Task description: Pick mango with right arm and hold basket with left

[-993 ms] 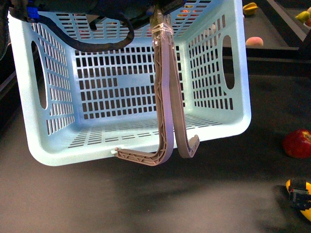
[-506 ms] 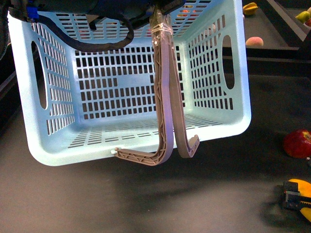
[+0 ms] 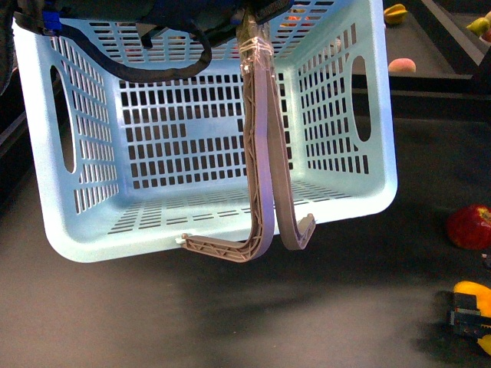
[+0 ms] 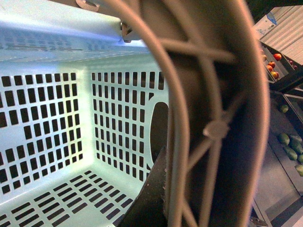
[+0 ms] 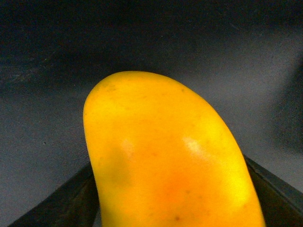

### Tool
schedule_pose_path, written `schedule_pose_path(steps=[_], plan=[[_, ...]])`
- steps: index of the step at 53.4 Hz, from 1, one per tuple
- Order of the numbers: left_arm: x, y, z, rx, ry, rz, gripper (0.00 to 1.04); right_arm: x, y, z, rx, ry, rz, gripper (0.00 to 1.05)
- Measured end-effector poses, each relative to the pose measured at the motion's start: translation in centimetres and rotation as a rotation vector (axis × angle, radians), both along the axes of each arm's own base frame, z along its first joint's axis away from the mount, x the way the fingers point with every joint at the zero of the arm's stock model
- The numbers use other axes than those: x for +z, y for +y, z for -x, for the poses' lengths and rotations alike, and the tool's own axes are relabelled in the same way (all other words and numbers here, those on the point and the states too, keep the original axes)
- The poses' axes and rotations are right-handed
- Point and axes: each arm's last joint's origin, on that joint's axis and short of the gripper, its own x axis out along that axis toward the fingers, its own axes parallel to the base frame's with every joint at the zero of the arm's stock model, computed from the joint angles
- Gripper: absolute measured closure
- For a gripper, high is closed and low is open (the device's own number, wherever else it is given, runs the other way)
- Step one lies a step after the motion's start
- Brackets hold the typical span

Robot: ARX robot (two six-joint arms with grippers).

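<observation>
The light blue basket hangs tilted in the air, its open side facing me, empty inside. Its two grey-brown handles hang down across the front. My left gripper is shut on one handle; in the left wrist view a dark finger presses against it beside the basket's slotted wall. My right gripper is at the lower right edge of the front view, shut on the yellow-orange mango. The mango fills the right wrist view between the dark fingers.
A red apple lies on the dark table at the right, above the mango. On a raised shelf at the back right lie a peach-coloured fruit, a yellow starfruit and a yellow-green fruit.
My right gripper with the mango has shifted slightly at the lower right, the mango now sitting a little lower. The basket and left arm have not moved.
</observation>
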Motion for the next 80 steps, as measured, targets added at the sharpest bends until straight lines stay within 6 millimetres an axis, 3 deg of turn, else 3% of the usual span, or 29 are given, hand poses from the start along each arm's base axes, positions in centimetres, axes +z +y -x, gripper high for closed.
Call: schedule_pose_path(steps=[4,15,24,26,36,51,57,63,80], plan=[[0.0,0.0,0.0,0.001,0.0,0.0,0.99,0.1,0.0,0.1,0.0,0.001,-0.001,0.39],[0.0,0.0,0.0,0.001,0.0,0.0,0.99,2.1,0.3,0.3,0.002,-0.032,-0.03,0.41],[0.0,0.0,0.0,0.0,0.0,0.0,0.99,6.6,0.7,-0.4,0.015,-0.138,-0.067,0.41],[0.0,0.0,0.0,0.0,0.0,0.0,0.99,8.5,1.1,-0.7,0.027,-0.183,-0.082,0.41],[0.0,0.0,0.0,0.001,0.0,0.0,0.99,14.0,2.6,-0.9,0.073,-0.291,-0.138,0.41],[0.0,0.0,0.0,0.001,0.0,0.0,0.99,22.7,6.0,-0.7,0.166,-0.449,-0.218,0.41],[0.0,0.0,0.0,0.0,0.0,0.0,0.99,26.1,8.5,-0.3,0.233,-0.513,-0.256,0.41],[0.0,0.0,0.0,0.0,0.0,0.0,0.99,27.1,11.1,-0.4,0.284,-0.522,-0.276,0.41],[0.0,0.0,0.0,0.0,0.0,-0.001,0.99,26.1,16.6,-3.5,0.33,-0.495,-0.259,0.41]])
